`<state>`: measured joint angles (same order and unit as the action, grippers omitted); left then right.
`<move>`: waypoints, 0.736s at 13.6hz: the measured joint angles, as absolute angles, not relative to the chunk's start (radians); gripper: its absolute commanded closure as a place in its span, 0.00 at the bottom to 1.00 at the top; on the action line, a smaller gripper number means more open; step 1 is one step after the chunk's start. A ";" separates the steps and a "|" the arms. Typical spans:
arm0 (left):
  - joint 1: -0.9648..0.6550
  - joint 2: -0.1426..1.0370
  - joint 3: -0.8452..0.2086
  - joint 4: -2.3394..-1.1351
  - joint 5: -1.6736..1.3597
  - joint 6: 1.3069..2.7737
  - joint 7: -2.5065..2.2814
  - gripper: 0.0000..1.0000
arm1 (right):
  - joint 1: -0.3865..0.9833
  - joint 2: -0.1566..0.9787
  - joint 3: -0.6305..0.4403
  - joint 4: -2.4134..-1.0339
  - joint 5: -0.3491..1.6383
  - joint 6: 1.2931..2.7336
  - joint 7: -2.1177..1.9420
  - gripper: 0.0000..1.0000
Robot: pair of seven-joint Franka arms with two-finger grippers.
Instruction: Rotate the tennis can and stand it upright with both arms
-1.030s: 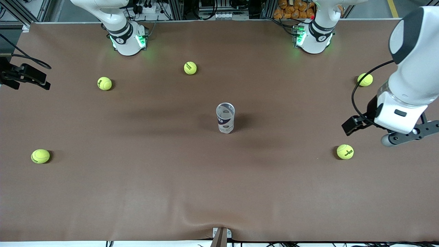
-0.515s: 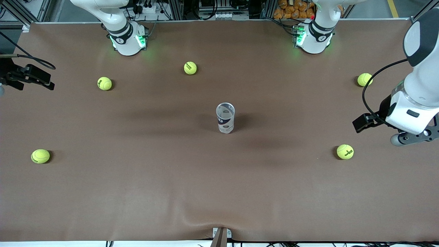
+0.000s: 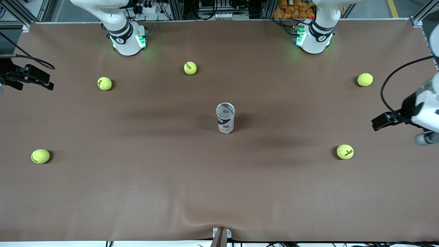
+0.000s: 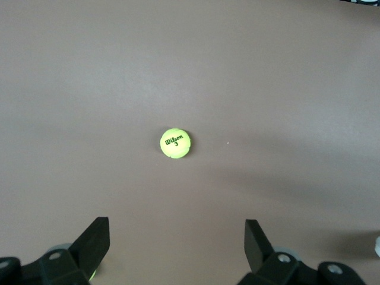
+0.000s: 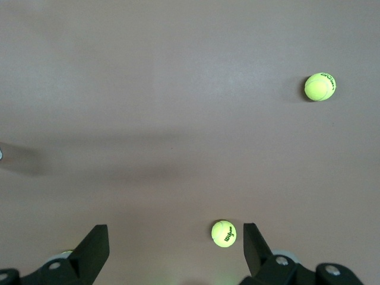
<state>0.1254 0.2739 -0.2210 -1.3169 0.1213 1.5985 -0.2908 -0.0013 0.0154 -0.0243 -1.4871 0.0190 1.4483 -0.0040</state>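
The tennis can [image 3: 225,118] stands upright near the middle of the table [image 3: 219,192], open mouth up, touched by neither arm. The left gripper [image 4: 177,249] hangs high over the table's edge at the left arm's end, fingers spread and holding nothing; a tennis ball [image 4: 175,143] lies below it. The right gripper [image 5: 176,252] hangs over the right arm's end, also spread and empty, with two balls [image 5: 224,233] beneath.

Judging by this, the uprighting looks done, so the main risk is disturbance. The can is tall, slim and light; a brush from an arm or its trailing cable crossing the middle could tip it and send it rolling. A rolling ball could nudge it too, though all five balls lie well apart from it and look at rest.

As for contents, the can's mouth shows only the inside of the wall and part of the label through it; it appears empty, though the bottom is hard to make out.
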 measured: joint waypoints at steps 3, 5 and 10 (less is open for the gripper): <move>0.129 0.274 -0.222 -1.319 0.117 1.598 -0.273 0.00 | -0.001 0.015 -0.025 -1.487 0.019 1.448 -0.004 0.00; 0.129 0.273 -0.212 -1.322 0.117 1.598 -0.254 0.00 | -0.001 0.015 -0.025 -1.487 0.019 1.449 -0.004 0.00; 0.130 0.181 -0.131 -1.385 0.086 1.630 -0.154 0.00 | -0.001 0.015 -0.025 -1.487 0.019 1.449 -0.004 0.00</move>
<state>0.1303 0.1811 -0.1313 -1.3855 0.0865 1.6297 -0.1542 -0.0014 0.0154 -0.0246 -1.4868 0.0190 1.4489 -0.0040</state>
